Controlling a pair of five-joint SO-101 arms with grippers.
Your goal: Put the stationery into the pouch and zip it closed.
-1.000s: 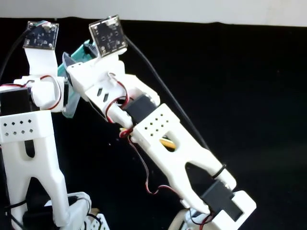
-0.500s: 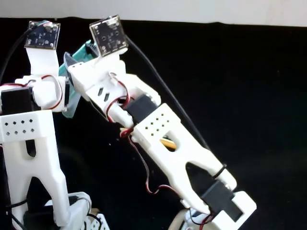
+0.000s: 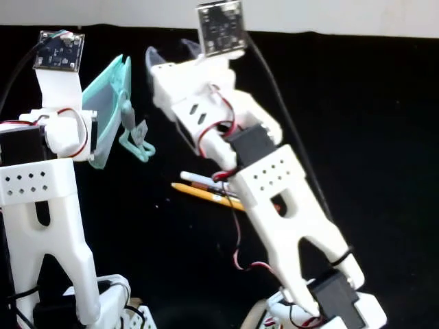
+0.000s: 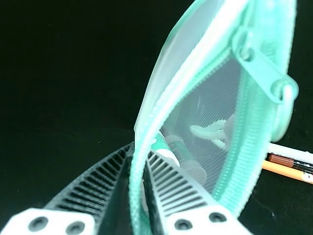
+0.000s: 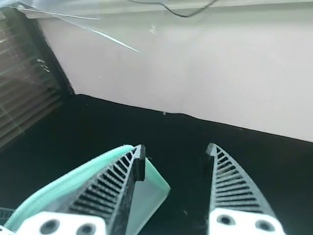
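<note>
A mint-green mesh pouch (image 3: 104, 113) hangs upright off the table, its edge clamped in my left gripper (image 4: 138, 155), which is shut on it. The zip stands open, and its pull loop (image 3: 136, 142) dangles beside the pouch. In the left wrist view a green-and-white tube (image 4: 168, 147) lies inside the pouch (image 4: 205, 122). A yellow pencil (image 3: 206, 195) and a white pen (image 3: 200, 179) lie on the black table, partly under the right arm. My right gripper (image 3: 171, 51) is raised to the right of the pouch, open and empty. Its own view (image 5: 174, 149) shows the pouch (image 5: 152, 192) just behind one finger.
The black table (image 3: 370, 137) runs back to a pale wall (image 5: 195, 63). The right arm's white links cross the middle of the high view above the pencil and pen. The left arm's post stands at the near left.
My right gripper has drawn up and to the right, away from the pouch. The pouch and its dangling zip pull now show, and the pencil and pen are uncovered.
</note>
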